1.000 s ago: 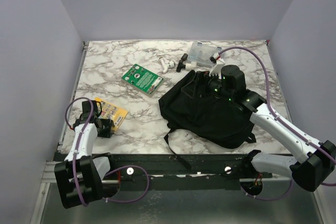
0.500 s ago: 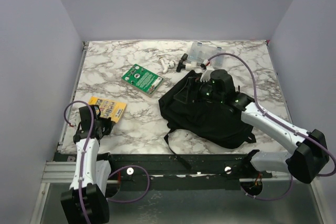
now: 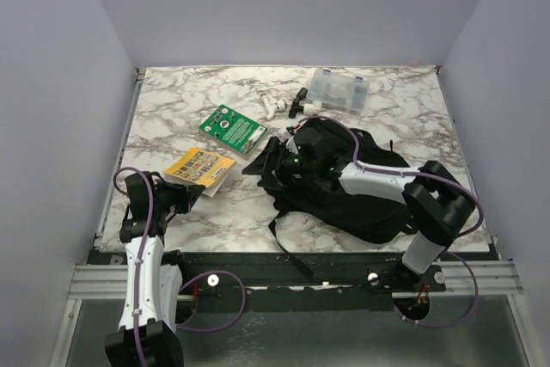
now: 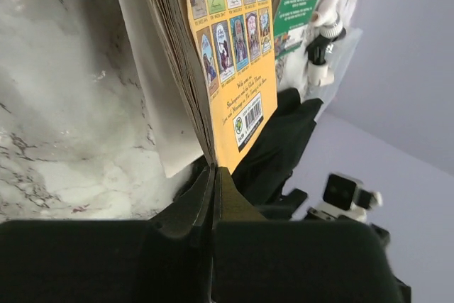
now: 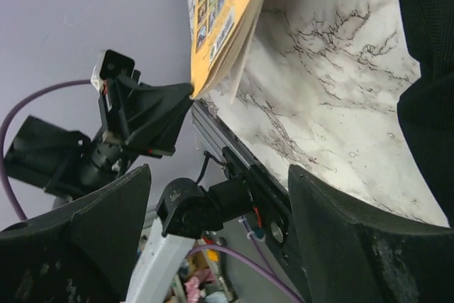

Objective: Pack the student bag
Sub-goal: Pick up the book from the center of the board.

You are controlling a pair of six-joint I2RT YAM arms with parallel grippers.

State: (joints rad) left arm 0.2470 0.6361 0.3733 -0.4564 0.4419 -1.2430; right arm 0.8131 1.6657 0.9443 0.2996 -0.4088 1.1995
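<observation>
White marbled surface fills a plain lilac booth, and the black student bag lies slumped on its right half, near the front edge.

From overhead, the right arm reaches across the bag and puts the right tool at the bag's left edge. That view does not show how the fingers stand. The right wrist view does: the two dark fingers are spread wide, so the right tool is open and grips nothing. A strip of bag fills that view's right edge.

Left of the bag, the left tool holds a yellow book by its near corner. The left wrist view shows this closely. There the left tool is clamped tight on the book at the corner by the open page edges. The cover carries rows of small pictures and a barcode, which the overhead view cannot resolve. The right wrist view shows the book tilted, its far end touching the surface while the gripped end is raised.

Behind the bag to the left lies a green book. A clear box sits directly behind the bag, close to it.
</observation>
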